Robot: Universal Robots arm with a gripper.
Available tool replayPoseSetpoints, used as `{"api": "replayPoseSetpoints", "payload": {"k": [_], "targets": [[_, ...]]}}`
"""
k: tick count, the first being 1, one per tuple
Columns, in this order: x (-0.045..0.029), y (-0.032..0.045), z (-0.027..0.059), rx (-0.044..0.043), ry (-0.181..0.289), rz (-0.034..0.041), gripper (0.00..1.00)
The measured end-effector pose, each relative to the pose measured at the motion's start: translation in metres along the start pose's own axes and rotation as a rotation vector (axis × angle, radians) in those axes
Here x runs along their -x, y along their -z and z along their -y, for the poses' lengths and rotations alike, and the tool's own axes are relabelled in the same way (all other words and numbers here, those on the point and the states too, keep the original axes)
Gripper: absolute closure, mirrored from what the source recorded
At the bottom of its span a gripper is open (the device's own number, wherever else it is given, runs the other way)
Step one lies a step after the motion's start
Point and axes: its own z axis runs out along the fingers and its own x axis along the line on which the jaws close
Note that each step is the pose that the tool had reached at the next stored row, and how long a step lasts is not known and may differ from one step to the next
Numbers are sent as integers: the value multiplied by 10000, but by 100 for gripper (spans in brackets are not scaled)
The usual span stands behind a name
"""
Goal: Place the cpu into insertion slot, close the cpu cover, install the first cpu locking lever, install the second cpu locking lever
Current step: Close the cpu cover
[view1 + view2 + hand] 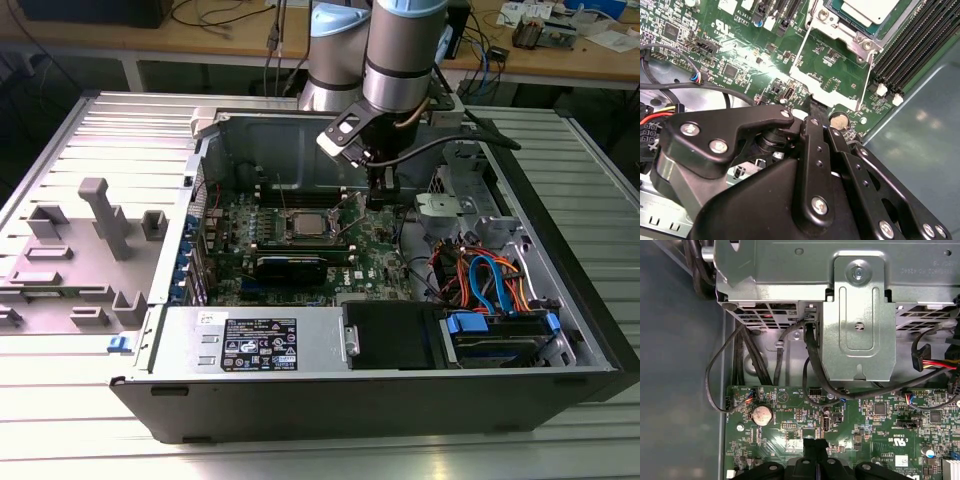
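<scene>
My gripper [815, 444] hangs clenched, seemingly empty, near the green board's [865, 432] edge, close to the seated cpu [867, 9]. Shut like that, I judge it suits nudging a locking lever [801, 47].

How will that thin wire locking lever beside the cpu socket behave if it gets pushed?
The locking lever looks like thin bare wire, so probably springy rather than rigid. Its smooth metal may slip off the hand.

silver-grey cpu [867, 9], green circuit board [740, 52], black pincer [815, 444], orange and blue cables [483, 272].
</scene>
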Motion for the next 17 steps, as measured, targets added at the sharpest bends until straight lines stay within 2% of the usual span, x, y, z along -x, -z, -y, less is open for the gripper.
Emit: {"api": "replayPoseSetpoints", "payload": {"k": [17], "targets": [[-1, 3, 82, 0, 1, -2, 89]]}}
